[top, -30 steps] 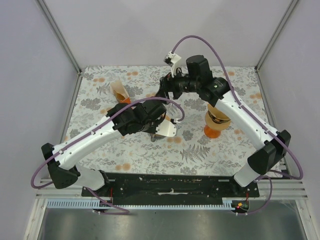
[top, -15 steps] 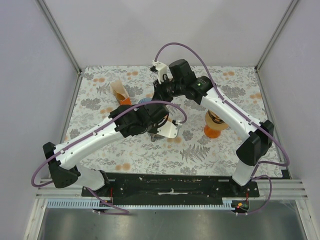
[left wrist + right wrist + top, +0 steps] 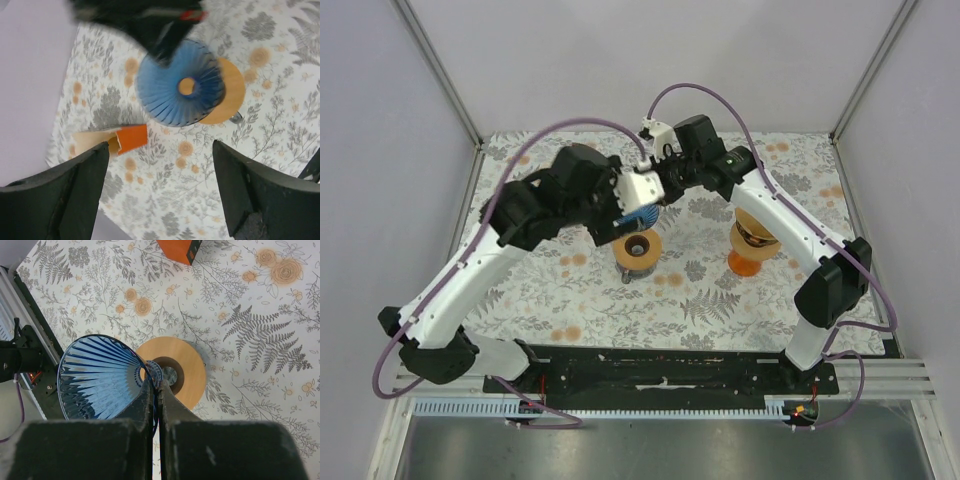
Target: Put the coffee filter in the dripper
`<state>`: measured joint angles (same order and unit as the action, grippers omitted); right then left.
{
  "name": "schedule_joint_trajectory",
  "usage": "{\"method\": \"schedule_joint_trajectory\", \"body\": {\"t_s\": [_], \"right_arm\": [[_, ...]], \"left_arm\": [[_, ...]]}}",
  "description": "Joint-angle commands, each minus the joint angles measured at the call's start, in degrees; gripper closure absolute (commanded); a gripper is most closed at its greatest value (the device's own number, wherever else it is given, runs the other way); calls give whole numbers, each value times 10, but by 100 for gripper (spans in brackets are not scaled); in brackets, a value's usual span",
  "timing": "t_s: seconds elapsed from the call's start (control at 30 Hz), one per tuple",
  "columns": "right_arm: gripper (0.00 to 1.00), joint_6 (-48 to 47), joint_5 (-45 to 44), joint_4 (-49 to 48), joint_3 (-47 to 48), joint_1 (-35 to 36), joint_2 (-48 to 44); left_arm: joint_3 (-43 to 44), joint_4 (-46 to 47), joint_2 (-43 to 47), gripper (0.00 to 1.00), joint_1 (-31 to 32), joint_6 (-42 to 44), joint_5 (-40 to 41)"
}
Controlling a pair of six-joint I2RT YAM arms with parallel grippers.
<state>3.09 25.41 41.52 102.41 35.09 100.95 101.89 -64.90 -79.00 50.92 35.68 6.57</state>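
Wooden ring base [image 3: 638,250] mid-table, bare table [image 3: 720,310] along its near side. Blue dripper [image 3: 100,377] tilted just above the ring, not seated. Right gripper [image 3: 156,385] pinched tight on the dripper's wall. Left gripper [image 3: 160,150] over both, jaws wide apart, holding nothing. Orange vessel [image 3: 750,245] right of ring, apart. Coffee filter [image 3: 95,141] lies beyond-left of ring against orange holder [image 3: 132,138], toward back-left corner, untouched.

I see 1 wooden ring [image 3: 653,256] mid-table | 1 amber vessel [image 3: 752,238] on orange base, right of it | floral cloth [image 3: 720,300] under both
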Motion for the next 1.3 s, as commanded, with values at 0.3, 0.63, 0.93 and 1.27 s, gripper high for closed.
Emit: {"method": "schedule_joint_trajectory", "body": {"t_s": [0.3, 0.63, 0.93, 1.27], "right_arm": [[100, 26, 30, -17, -38, -9, 4], [100, 26, 48, -60, -80, -6, 4], [100, 22, 42, -70, -78, -5, 27], [100, 13, 18, -71, -85, -5, 44]], "left_arm": [[-66, 124, -54, 20, -265, -384, -296], [-208, 227, -41, 40, -265, -468, -306], [-247, 254, -55, 71, -265, -473, -313], [-262, 263, -70, 98, -265, -479, -315]]}}
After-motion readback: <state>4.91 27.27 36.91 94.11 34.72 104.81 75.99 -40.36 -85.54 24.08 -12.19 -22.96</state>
